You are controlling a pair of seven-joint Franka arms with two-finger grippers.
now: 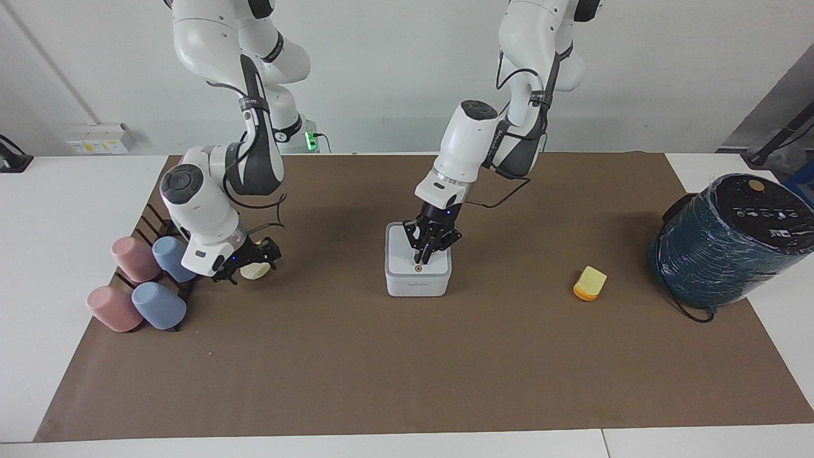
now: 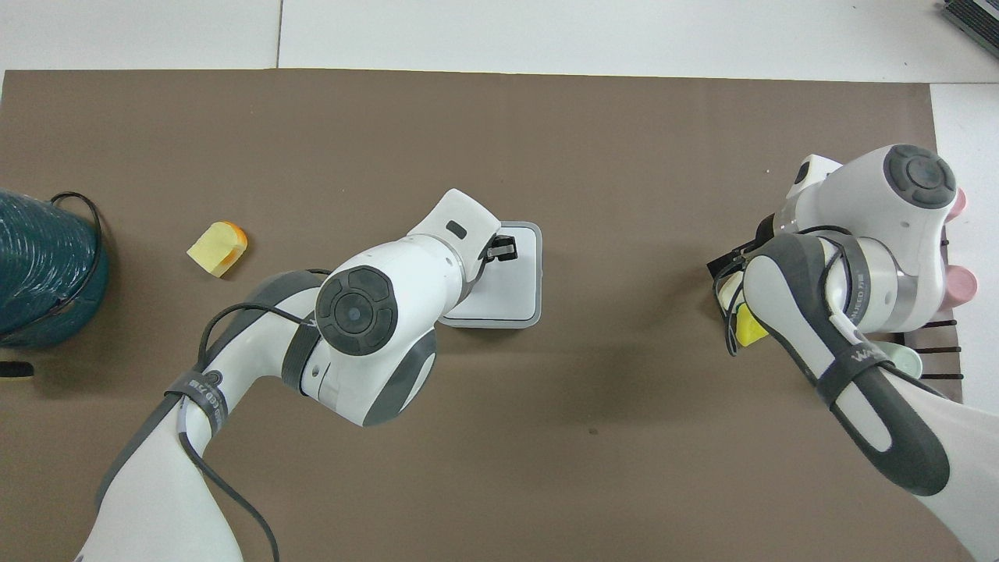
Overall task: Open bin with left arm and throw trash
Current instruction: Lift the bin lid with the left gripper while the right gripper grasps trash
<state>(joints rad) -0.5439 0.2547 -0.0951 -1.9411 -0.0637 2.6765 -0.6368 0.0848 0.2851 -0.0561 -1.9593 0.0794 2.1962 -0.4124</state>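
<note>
The white bin stands mid-mat with its grey-rimmed lid down; it also shows in the overhead view. My left gripper is shut and points down at the lid, just above the orange button. In the overhead view the left gripper covers the button. My right gripper is low and open above the cream chunk. The yellow chunk peeks out beside the right arm. The yellow-and-orange chunk lies on the mat toward the left arm's end.
Pink cups and blue cups lie on a dark rack close beside the right gripper. A big dark teal wrapped cylinder stands at the left arm's end of the table. Brown mat covers the table.
</note>
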